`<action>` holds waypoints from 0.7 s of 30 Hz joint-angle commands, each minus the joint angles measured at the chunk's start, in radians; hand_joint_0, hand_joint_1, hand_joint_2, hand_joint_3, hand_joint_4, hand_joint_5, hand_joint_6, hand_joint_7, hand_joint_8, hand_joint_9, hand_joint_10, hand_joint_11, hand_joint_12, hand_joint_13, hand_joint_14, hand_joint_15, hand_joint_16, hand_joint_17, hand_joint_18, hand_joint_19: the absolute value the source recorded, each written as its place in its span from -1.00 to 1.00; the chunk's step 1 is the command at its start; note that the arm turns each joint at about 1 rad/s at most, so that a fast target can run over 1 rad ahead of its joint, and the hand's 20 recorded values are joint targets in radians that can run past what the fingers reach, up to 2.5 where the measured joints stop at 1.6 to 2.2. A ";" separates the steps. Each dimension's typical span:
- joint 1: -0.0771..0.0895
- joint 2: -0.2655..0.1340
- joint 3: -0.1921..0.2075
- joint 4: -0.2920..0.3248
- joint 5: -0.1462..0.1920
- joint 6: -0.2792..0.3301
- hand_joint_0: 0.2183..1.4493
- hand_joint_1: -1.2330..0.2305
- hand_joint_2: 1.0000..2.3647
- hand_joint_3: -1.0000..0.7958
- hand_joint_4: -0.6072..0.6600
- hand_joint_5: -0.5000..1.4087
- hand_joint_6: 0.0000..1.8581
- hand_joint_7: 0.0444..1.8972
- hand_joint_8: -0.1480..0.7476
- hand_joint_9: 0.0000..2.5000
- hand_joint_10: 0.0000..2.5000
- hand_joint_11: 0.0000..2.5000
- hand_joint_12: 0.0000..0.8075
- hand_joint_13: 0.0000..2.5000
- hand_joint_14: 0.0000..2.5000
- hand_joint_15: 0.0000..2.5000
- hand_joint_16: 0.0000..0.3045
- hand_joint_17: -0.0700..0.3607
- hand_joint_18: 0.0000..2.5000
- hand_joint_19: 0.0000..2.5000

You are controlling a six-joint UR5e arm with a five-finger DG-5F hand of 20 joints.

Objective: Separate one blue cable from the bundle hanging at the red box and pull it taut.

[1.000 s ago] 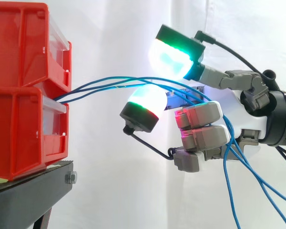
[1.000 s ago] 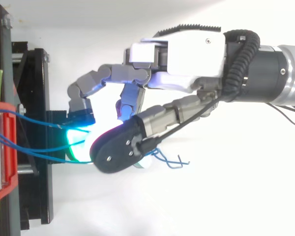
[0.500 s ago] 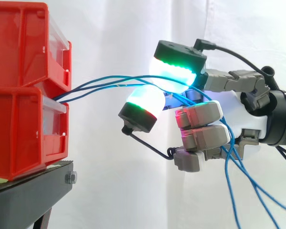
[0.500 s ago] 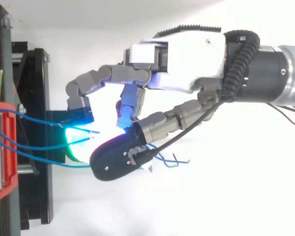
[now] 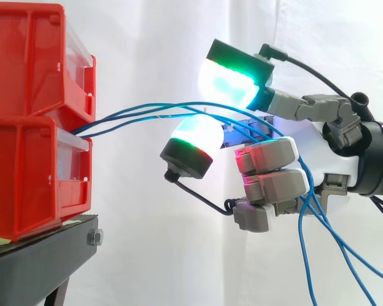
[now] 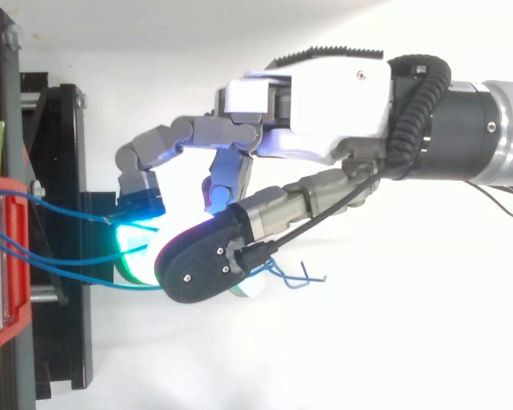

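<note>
Two red bins, three blue cables, one black stand and one hand are counted.
Two red bins are seen in the side view, an upper bin [image 5: 32, 57] stacked on a lower bin [image 5: 32, 178], both carried by a single black stand [image 5: 32, 268]. Three blue cables [image 6: 68, 213] are counted in the top view where they leave the bins. Below the one hand [image 5: 335, 162], their hanging strands cross in the side view and cannot be counted exactly. One white curtain [image 5: 179, 38] is seen behind everything.
</note>
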 commanded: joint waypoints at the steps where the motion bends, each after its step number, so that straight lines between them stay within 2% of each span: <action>1: 0.001 0.000 0.000 0.000 -0.002 0.000 -0.28 -0.04 -0.97 -0.18 0.24 -0.55 -0.46 0.42 0.14 0.12 -0.98 -0.20 -0.04 0.12 -0.98 -0.22 -0.68 -0.17 -0.12 -0.40; 9: 0.001 0.000 0.000 0.000 -0.002 0.000 -0.22 -0.25 -0.97 0.04 0.25 -0.56 -0.46 0.38 0.14 0.11 -0.98 -0.19 -0.02 0.12 -0.98 -0.23 -0.67 -0.15 -0.12 -0.41; 11: 0.001 0.000 0.000 0.000 -0.002 0.000 -0.22 -0.28 -0.97 0.03 0.25 -0.56 -0.46 0.41 0.14 0.10 -0.98 -0.18 -0.02 0.12 -0.98 -0.23 -0.67 -0.14 -0.12 -0.41; 12: 0.001 0.000 0.000 0.000 -0.002 0.000 -0.27 -0.28 -0.97 -0.04 0.27 -0.56 -0.46 0.41 0.14 0.10 -0.98 -0.18 0.00 0.12 -0.98 -0.22 -0.67 -0.15 -0.12 -0.42; 13: 0.001 0.002 0.000 0.000 -0.002 0.002 -0.31 -0.26 -0.97 -0.11 0.25 -0.56 -0.46 0.42 0.12 0.10 -0.98 -0.18 -0.02 0.11 -0.98 -0.22 -0.68 -0.16 -0.13 -0.41; 14: 0.001 0.000 0.000 0.000 -0.002 0.002 -0.38 -0.15 -0.98 -0.29 0.25 -0.57 -0.46 0.42 0.13 0.09 -0.98 -0.18 -0.02 0.11 -0.98 -0.20 -0.68 -0.17 -0.14 -0.39; 16: 0.001 0.000 -0.001 0.000 -0.003 0.002 -0.44 -0.04 -1.00 -0.41 0.26 -0.56 -0.46 0.42 0.13 0.08 -0.98 -0.19 -0.01 0.10 -0.98 -0.22 -0.67 -0.15 -0.13 -0.39; 21: 0.001 0.002 0.000 0.000 -0.005 0.002 -0.45 0.19 -1.00 -0.44 0.25 -0.56 -0.46 0.41 0.15 0.09 -0.98 -0.20 -0.01 0.11 -0.98 -0.22 -0.67 -0.14 -0.13 -0.38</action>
